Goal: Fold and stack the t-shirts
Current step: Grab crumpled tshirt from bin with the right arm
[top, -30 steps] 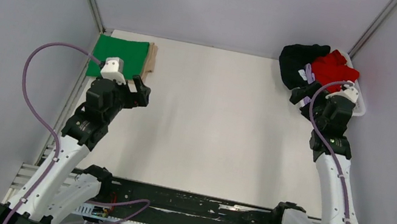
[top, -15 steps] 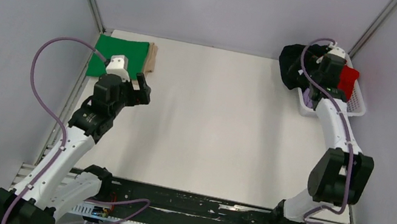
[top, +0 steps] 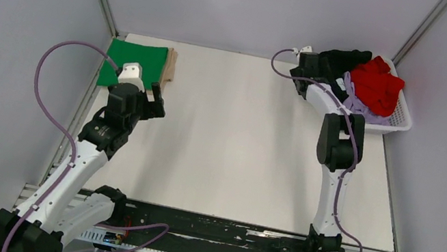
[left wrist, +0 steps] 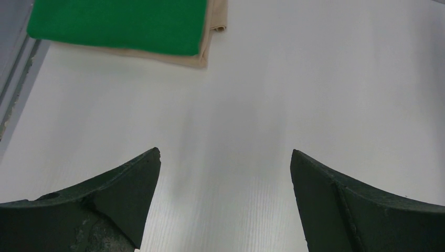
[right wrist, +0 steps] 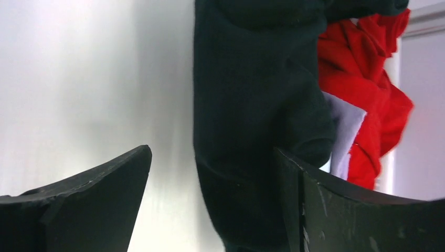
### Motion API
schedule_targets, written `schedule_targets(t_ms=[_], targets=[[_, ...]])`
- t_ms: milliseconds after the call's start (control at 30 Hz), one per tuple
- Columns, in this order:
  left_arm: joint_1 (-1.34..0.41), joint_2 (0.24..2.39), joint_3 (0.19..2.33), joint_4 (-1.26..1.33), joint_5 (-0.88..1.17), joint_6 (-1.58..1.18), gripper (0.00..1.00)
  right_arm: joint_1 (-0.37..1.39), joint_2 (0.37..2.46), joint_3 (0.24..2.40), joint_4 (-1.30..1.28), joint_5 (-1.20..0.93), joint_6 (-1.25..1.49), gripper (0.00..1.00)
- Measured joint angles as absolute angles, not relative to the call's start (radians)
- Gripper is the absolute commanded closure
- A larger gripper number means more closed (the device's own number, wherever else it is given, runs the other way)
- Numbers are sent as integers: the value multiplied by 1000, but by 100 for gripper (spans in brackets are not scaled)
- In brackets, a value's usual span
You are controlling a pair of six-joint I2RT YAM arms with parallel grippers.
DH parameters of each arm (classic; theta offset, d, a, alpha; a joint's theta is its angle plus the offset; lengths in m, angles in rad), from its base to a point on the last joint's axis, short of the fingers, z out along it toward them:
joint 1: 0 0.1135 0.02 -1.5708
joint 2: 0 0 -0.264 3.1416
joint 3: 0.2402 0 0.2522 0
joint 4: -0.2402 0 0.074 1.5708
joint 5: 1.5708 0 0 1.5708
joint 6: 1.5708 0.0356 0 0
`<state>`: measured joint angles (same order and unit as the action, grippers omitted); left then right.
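A folded green t-shirt (top: 136,63) lies on a folded tan t-shirt (top: 171,67) at the far left; both show in the left wrist view, green (left wrist: 118,23) over tan (left wrist: 212,31). My left gripper (top: 156,97) (left wrist: 225,152) is open and empty above bare table, just short of that stack. A black t-shirt (top: 339,62) hangs over the left side of the basket (top: 396,120), with a red t-shirt (top: 375,85) and a lilac one (top: 353,100) beside it. My right gripper (top: 317,70) (right wrist: 212,149) is open at the basket's left. A fold of the black shirt (right wrist: 252,105) lies between its jaws, against the right finger.
The white table top (top: 238,142) stretches between the two arms. Grey walls with metal posts close the back and both sides. A black rail (top: 209,229) runs along the near edge. My right arm is stretched far back, elbow over the table's right side.
My right arm swung from over the basket down to its left, and its open jaws now straddle the black shirt. My left arm barely moved.
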<state>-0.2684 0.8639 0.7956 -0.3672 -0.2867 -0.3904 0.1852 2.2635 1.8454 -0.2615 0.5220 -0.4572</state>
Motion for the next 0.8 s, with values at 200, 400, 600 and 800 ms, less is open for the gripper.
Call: schedule_targets(t_ms=[200,400,600,800], targets=[[-268,868,796,-379,-310,-387,0,187,2330,1873,-171,664,-633,53],[-268,873,796,-385,-323,-387,0,174,2342,1872,-2,765,-756,79],[-268,875,796,-386,-332,-387,0,167,2342,1865,207,828,-870,100],[-268,875,796,-387,-336,-387,0,159,2297,1864,176,819,-759,100]])
